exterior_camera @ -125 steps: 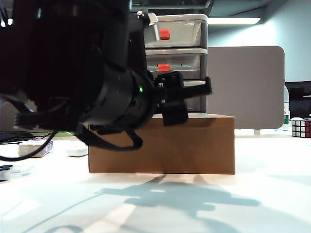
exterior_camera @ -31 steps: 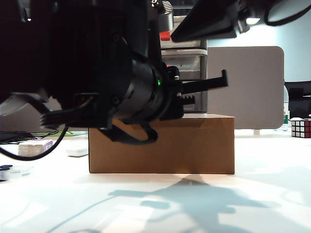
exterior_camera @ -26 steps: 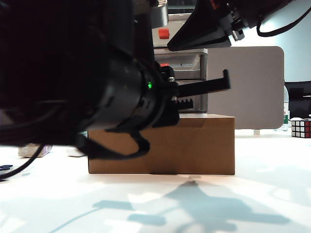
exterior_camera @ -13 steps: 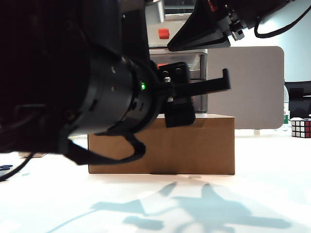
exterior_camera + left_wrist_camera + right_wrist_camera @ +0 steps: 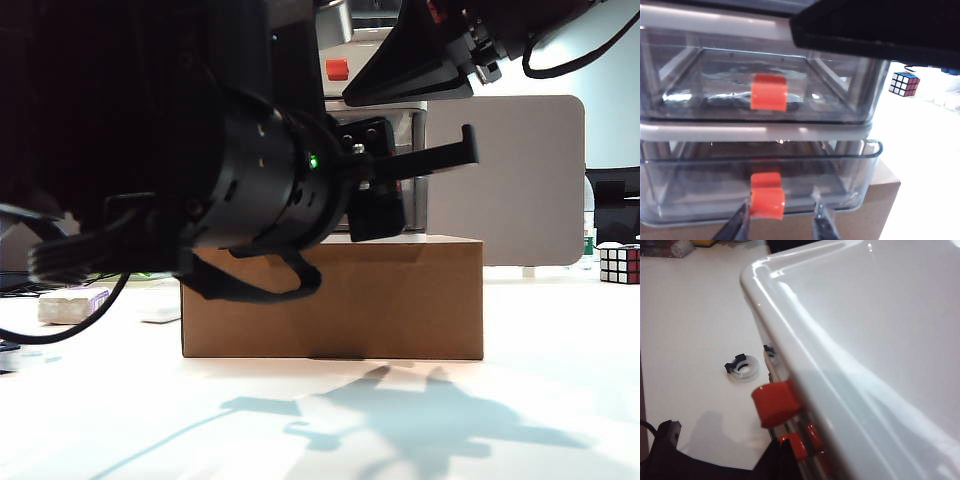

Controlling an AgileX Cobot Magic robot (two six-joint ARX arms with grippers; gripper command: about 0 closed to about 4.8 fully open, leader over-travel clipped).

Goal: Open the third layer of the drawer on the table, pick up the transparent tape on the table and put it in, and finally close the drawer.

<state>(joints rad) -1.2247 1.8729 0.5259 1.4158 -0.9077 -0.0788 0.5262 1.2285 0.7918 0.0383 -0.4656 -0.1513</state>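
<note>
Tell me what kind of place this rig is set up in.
Probably an office or lab workspace: a grey partition screen stands behind the white table, a small plastic drawer unit sits on a cardboard box, and a puzzle cube lies at the table's far edge.

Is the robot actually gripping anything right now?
No. The left end effector sits open around the third layer's handle without pinching it; the right end effector is closed on nothing.

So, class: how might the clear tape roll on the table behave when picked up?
The transparent tape looks small and thin, so probably light. Lying flat on the table, it shouldn't roll unless tipped on edge. Its glossy surface may be slippery.
</note>
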